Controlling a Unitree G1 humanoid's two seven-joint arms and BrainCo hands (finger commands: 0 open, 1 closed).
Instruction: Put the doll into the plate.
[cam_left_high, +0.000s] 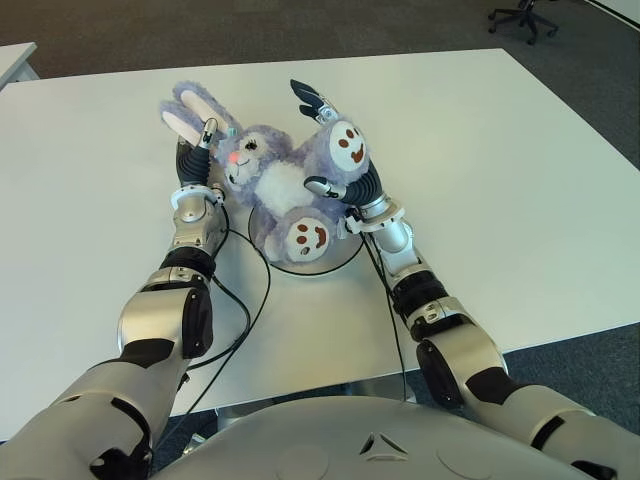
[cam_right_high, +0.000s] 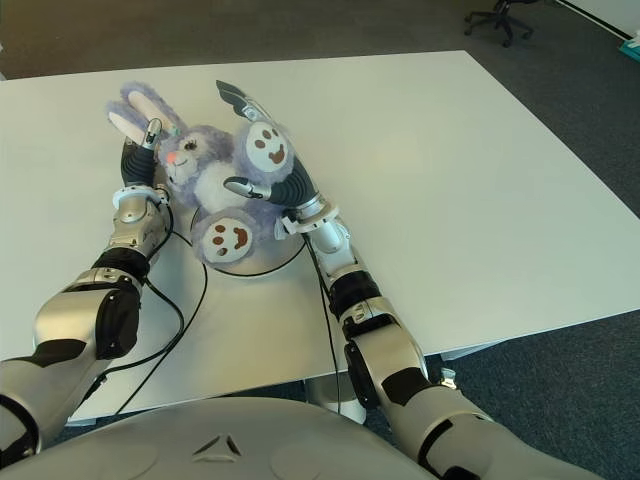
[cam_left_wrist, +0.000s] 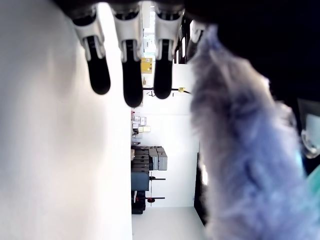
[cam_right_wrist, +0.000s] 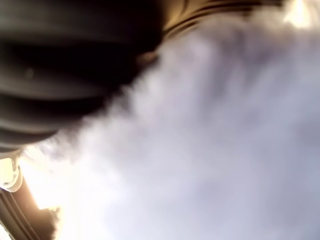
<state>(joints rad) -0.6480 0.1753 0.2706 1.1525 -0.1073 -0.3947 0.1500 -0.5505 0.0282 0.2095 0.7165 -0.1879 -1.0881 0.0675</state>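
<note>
Right hand: we find the right hand (cam_left_high: 345, 165) pressed against the bunny doll's (cam_left_high: 280, 180) raised leg, thumb held out on one side and the other fingers (cam_left_high: 310, 100) standing straight up on the far side. We judge it open against the leg, not grasping it; its wrist view shows only fur hard against the palm.

Left hand: we note the left hand (cam_left_high: 197, 150) at the doll's head, on the side opposite the right hand. Its fingers (cam_left_wrist: 132, 70) are straight and released, with fur touching them along one side. We cannot confirm a grip.

Doll: it lies on its back between the two hands. Ears (cam_left_high: 190, 110) point away beyond the left hand's fingertips. One white-soled foot (cam_left_high: 347, 145) sits against the right hand; the other foot (cam_left_high: 308, 237) is nearer the robot.

Plate: the plate (cam_left_high: 335, 262) shows as a round rim beneath the doll's lower body, just inside the right wrist. The head and ears overhang it.

Table: the white table (cam_left_high: 500, 180) carries everything.

Cables: black cables (cam_left_high: 255, 300) run along both forearms.
</note>
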